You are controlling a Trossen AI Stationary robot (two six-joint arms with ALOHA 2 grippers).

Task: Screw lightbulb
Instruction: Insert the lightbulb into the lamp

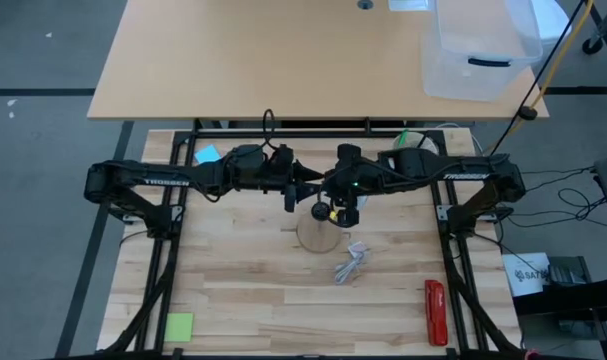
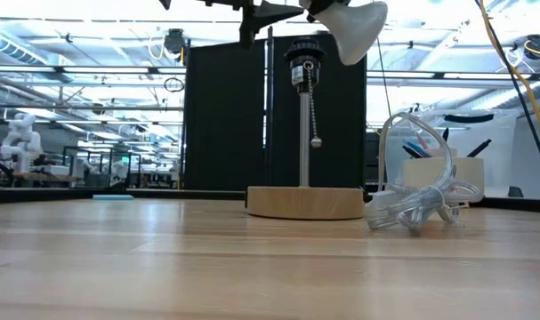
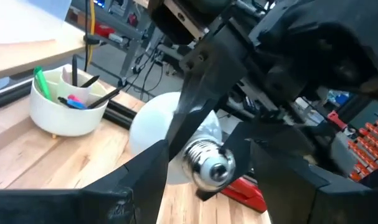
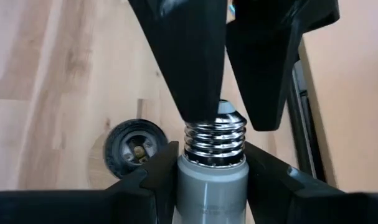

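While my right gripper (image 4: pixel 204 177) has its jaws clamped on the neck of the lightbulb (image 4: pixel 213 162), the left gripper (image 3: pixel 207 186) sits with jaws spread wide either side of the silvery screw base, fingers (image 4: pixel 182 56) just at the threads, not squeezing as far as I can tell. Bulb is up in the air, tilted, just beside the black socket (image 4: pixel 136 148) on the lamp post (image 2: pixel 303 133), not in it yet. Step in hand, I'd say: handover or steadying the bulb. Next move calls for closing the left gripper on the base, and only after that getting the threads square over the socket mouth, lowering, then turning. Risk is cross-threading if it goes in tilted. Wooden disc (image 2: pixel 305 202) stands on the butcher-block table (image 1: pixel 243 290); clear cable (image 2: pixel 421 200) coiled beside it, red tool (image 1: pixel 435 311) and green note (image 1: pixel 179 326) nearer the edge, cup of pens (image 3: pixel 67 106) behind. Open lab room beyond
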